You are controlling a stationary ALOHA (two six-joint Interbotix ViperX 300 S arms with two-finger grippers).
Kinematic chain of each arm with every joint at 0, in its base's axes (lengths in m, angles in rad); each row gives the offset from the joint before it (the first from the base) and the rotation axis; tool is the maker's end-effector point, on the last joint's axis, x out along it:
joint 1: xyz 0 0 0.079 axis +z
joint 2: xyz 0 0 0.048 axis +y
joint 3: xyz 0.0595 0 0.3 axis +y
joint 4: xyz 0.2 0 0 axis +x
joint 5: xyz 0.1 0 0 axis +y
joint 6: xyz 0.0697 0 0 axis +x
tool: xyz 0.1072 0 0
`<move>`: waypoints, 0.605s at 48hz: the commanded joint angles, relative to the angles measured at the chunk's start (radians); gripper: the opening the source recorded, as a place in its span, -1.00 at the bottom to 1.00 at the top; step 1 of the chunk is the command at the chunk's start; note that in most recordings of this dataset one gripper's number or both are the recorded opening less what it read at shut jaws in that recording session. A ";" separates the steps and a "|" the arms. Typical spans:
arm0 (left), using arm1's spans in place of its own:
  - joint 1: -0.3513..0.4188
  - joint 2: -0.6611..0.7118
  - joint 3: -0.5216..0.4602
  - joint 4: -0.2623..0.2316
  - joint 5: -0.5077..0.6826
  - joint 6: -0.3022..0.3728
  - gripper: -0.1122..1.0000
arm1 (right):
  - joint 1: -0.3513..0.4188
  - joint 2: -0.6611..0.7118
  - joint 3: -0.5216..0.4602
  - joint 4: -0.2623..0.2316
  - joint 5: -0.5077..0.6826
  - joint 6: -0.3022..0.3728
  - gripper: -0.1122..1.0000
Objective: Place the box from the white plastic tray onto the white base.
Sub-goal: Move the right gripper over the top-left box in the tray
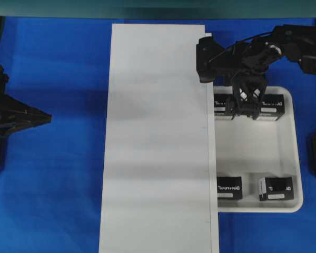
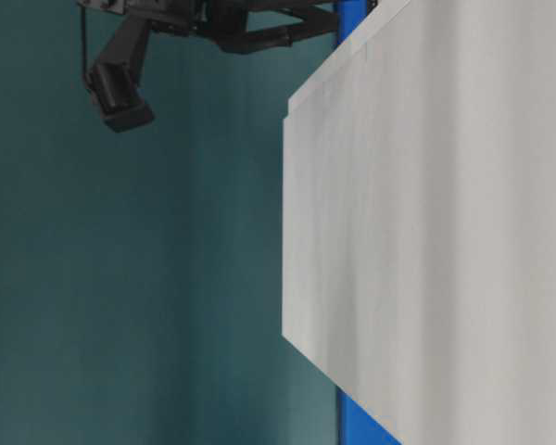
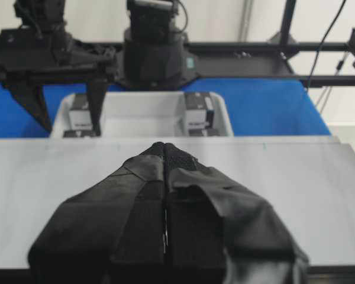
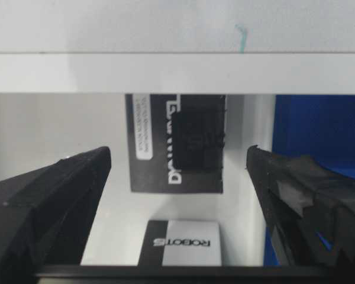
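Four boxes sit in the tray [image 1: 284, 145] from overhead, a pair at the far end and a pair at the near end, spaced apart so a gripper can drop between them. The right gripper [image 1: 246, 105] hangs over the far pair, above the inner box [image 1: 223, 108], presumably lining up a pick. The base [image 1: 158, 142] lies just beside the tray, its edge covering the tray's left rim, and carries nothing yet. The left gripper [image 1: 45, 117] waits well off to the left, out of the way.

At table level, only the base [image 2: 445, 232] and part of an arm high up show; no boxes.

From the left wrist, two fingers [image 3: 136, 219] are pressed together with nothing between them, pointing across the base [image 3: 296, 195] at the tray [image 3: 142, 115]. Four boxes can be made out there, two plainly and two as slivers at the near rim. The right gripper [image 3: 65, 112] reaches down at the left.

From the right wrist, the two fingers [image 4: 47, 207] stand spread wide and hold nothing. One box [image 4: 176, 142] lies between and beyond them, a second box [image 4: 183, 242] nearer the camera. The pick is, I'd say, not begun.
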 commanded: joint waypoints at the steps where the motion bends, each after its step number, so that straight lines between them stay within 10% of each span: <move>1: -0.002 0.005 -0.029 0.002 -0.006 -0.002 -0.93 | 0.003 0.023 -0.009 0.006 -0.012 -0.003 1.00; 29: -0.002 0.005 -0.029 0.002 -0.005 0.000 -0.93 | 0.002 0.055 0.028 0.005 -0.074 -0.008 1.00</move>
